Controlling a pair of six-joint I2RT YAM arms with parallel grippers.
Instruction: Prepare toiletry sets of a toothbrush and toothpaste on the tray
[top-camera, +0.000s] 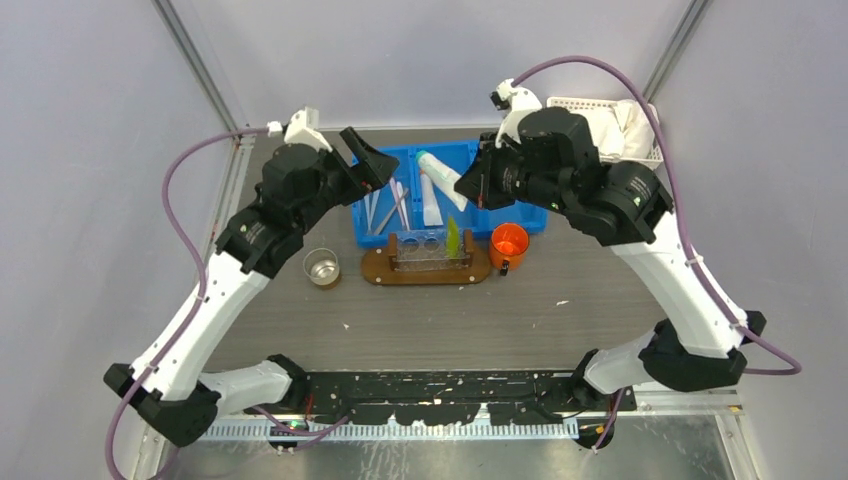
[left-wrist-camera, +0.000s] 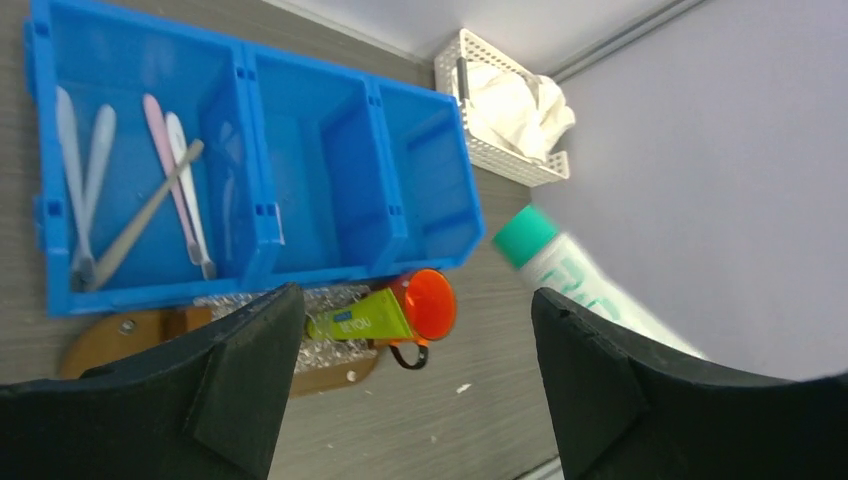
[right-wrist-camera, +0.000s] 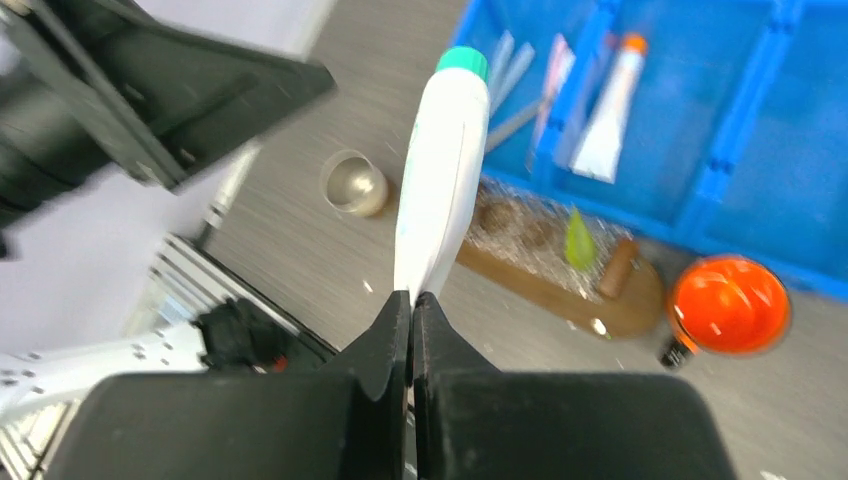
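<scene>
Toothpaste in the teal-capped tube is up in the air. Our right gripper has its jaws pressed together on the tube's flat crimped end, so the body runs straight out from the fingertips with the cap farthest from the hand. From above we see this tube hanging over the blue bin, with the right gripper to the right of it.

Our left gripper has its fingers spread wide apart and nothing between them. The teal-capped tube shows blurred just past the outer finger, apart from it.

Below the right hand lies the tray, with the yellow-green tube on it and the orange cup just beside its end. A white tube lies in the bin beyond the fingertips. Under the left hand, toothbrushes lie in the bin's end compartment. The metal cup stands beside the tray's other end.
</scene>
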